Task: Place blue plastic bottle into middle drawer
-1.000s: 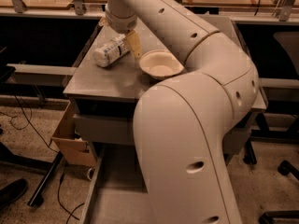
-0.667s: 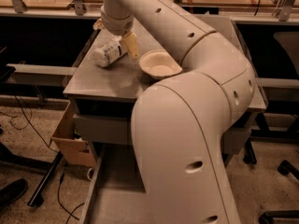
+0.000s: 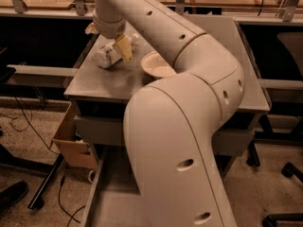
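a: where's the bottle [image 3: 107, 57] right now?
b: lying on its side on the tabletop [image 3: 94, 86], towards the back left, near the bowl [image 3: 156, 66]. the claw [image 3: 118, 46] is right down over it and still moving.
a: has it got hold?
b: not yet. the claw is still wide open, so nothing is gripped in it.
a: how would you expect the bottle to handle?
b: light, i'd judge. it's small and made of clear plastic, though i can't see whether there's liquid inside. thin walls like that give under pressure, so a hard squeeze would dent it rather than grip it better. it's smooth and round too, so on its side it may roll off or slip out sideways.
a: so where to take it?
b: across the middle of the body, over the label, closing square to its length. the label is probably less slippery than bare plastic, and a middle hold should keep it from tipping on the lift.
a: and the drawer [image 3: 112, 203]?
b: pulled open low at the front, well below the tabletop, its floor partly hidden by the arm. that's a long carry down, so the hold should be firm but gentle.
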{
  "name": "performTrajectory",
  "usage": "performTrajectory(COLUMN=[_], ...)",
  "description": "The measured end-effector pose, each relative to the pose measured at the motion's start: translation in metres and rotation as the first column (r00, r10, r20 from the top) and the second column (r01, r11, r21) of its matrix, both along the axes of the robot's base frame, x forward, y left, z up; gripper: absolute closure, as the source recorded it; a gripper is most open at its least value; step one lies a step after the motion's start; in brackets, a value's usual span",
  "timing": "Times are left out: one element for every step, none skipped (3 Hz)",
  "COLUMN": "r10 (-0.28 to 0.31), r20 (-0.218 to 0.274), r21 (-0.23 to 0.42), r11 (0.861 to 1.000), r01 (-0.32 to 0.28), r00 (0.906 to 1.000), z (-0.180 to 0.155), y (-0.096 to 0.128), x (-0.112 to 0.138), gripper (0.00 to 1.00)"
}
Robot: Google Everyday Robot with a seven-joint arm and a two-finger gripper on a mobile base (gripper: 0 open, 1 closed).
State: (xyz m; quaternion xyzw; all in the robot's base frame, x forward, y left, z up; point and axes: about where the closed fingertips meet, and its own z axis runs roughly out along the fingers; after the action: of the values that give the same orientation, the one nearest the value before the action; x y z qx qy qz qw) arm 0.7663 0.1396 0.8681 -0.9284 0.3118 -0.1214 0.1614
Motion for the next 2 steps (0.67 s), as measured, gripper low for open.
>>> performTrajectory(r10=[-0.020,-0.057], r20=[0.006,0.022], r21=[-0.007,-0.014], r11=[1.000,0.998], r01=[0.020,0.058], r00=[0.9998,0.9981], z=[-0.0057,-0.0085], y=[0.0089,0.0119], x=[0.0071,0.0165], gripper=[0.00,0.15])
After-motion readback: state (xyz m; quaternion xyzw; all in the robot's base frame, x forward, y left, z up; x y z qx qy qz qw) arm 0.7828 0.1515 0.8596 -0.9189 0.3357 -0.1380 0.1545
